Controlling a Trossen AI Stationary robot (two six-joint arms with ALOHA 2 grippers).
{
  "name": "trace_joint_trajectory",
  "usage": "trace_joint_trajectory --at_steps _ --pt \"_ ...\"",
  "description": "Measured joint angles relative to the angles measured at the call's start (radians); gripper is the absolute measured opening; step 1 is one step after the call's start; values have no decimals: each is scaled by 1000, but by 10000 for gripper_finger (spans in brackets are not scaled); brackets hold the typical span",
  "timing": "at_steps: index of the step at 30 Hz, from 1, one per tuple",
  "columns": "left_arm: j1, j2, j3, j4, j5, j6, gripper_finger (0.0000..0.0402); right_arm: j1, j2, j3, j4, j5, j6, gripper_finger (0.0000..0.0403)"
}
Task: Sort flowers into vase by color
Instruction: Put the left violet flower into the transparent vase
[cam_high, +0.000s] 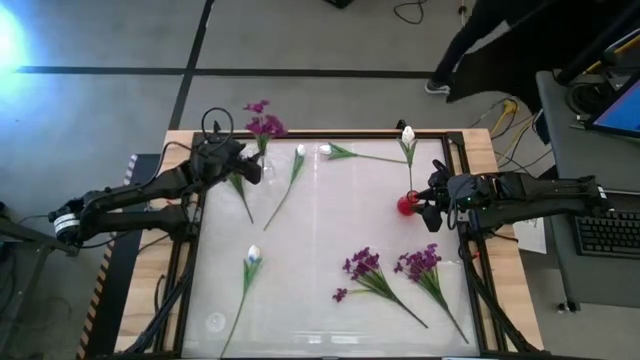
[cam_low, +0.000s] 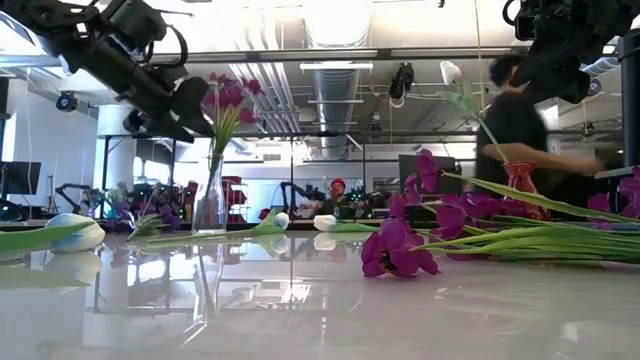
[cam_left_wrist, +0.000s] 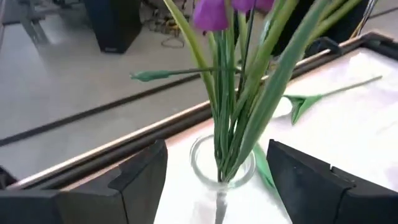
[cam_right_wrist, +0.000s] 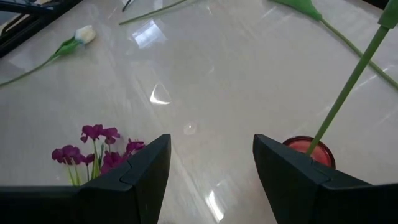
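While my left jaws (cam_left_wrist: 217, 180) hang spread around the clear vase (cam_left_wrist: 222, 163) with its upright purple stems (cam_high: 264, 126), a loose purple bunch (cam_high: 370, 275) lies nearer my right jaws (cam_right_wrist: 211, 168), also spread, its stem running toward the table's (cam_high: 320, 220) near edge.

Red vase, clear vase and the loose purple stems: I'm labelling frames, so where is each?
red vase (cam_high: 405, 205), high view, on its body.
clear vase (cam_left_wrist: 222, 163), left wrist view, on its glass rim.
loose purple stems (cam_high: 364, 266), high view, on one blossom cluster.
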Motion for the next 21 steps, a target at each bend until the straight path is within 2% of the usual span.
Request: trace_joint_trajectory --at_steps 5,14,21 --pt "0 0 56 -165 9 -36 264 0 0 0 0 0 31 219" --pt "-11 0 207 -509 104 -171 264 0 0 0 -1 -12 65 219" --pt "-54 0 341 -820 105 -328 264 0 10 0 -2 -93 101 219"
